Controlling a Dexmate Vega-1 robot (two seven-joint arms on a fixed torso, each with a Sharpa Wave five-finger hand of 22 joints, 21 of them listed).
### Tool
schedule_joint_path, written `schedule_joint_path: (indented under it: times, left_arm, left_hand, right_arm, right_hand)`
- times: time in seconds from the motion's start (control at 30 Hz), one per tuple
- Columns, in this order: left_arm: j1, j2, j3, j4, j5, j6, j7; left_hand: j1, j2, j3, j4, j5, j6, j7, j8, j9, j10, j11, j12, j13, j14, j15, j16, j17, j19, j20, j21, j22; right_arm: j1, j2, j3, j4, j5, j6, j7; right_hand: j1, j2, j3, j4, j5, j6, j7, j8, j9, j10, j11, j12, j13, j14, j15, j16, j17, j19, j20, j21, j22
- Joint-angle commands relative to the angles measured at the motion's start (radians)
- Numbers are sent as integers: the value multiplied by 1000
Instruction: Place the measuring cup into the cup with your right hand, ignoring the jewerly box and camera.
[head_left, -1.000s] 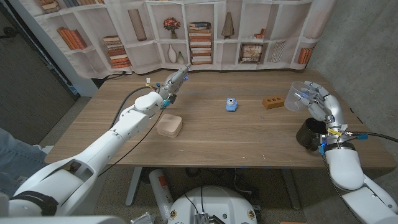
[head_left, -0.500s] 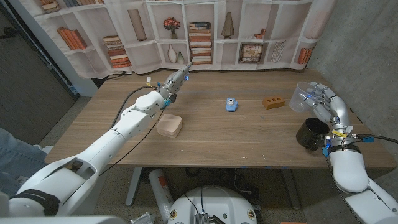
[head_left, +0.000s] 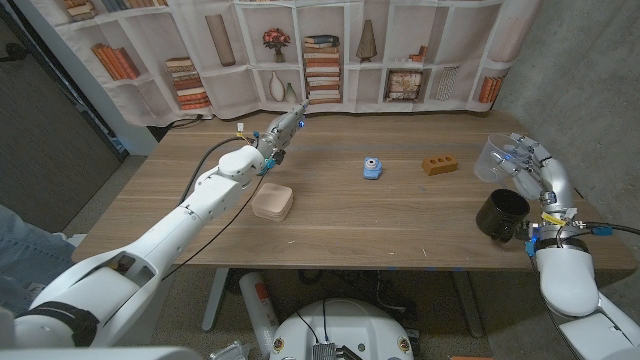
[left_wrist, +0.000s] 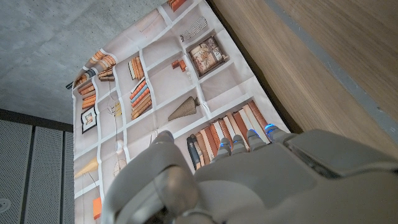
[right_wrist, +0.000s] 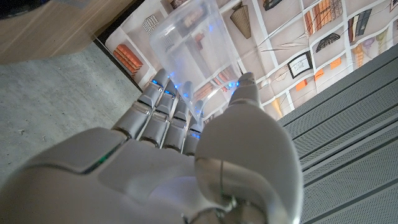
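Right hand (head_left: 527, 160) grips the measuring cup (head_left: 493, 158), a clear plastic tub with straight see-through walls, lifted above the table (head_left: 340, 220) at its right edge, over and just behind the black cup (head_left: 501, 214). Farther out, the left hand (head_left: 278, 133) hangs near the back edge, fingers extended and close together, holding nothing.

Lab/test rig, printed bookshelf backdrop (head_left: 320, 50), concrete wall (head_left: 590, 70), wooden table (head_left: 350, 220)
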Motion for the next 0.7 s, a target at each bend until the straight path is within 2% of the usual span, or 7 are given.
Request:
schedule_joint_path:
  times: [0.03, 0.33, 0.7]
  left_arm:
    - [-9, 1, 4, -1, 4, 9, -4]
    - [-10, 10, 4, -14, 6, 30, 0]
    - [-36, -11, 21, 35, 9, 23, -27]
  left_hand:
    - [4, 7, -4, 0, -1, -10, -6, 4, 5, -32, 2, 7, 2, -96, -1, 2, 5, -122, -3, 3, 4]
    - [4, 7, -5, 0, -2, -9, -4, 4, 5, -28, 0, 9, 2, -88, -1, 4, 6, -104, -7, 10, 4]
    - [5, 7, -6, 0, -2, -9, -8, 4, 5, -25, 1, 10, 2, -87, -1, 5, 6, -107, -9, 9, 4]
  right_arm:
    - [-13, 24, 14, -9, -12, -5, -6]
    - [-21, 32, 23, -16, -17, -24, -5]
    - [-37, 50, 31, -9, -11, -24, -15]
  right_hand:
    - [7, 13, 22, 11, -6, 48, -35, 1, 3, 6, -4, -6, 2, 11, -92, 0, 4, 4, -91, 0, 0]
    - [7, 13, 23, 12, -9, 49, -35, 0, 3, 6, -6, -7, 2, 13, -94, 0, 5, 5, -92, 0, 0]
    - [8, 13, 25, 13, -12, 52, -35, 0, 4, 9, -7, -7, 2, 14, -96, -1, 6, 6, -92, -1, 1]
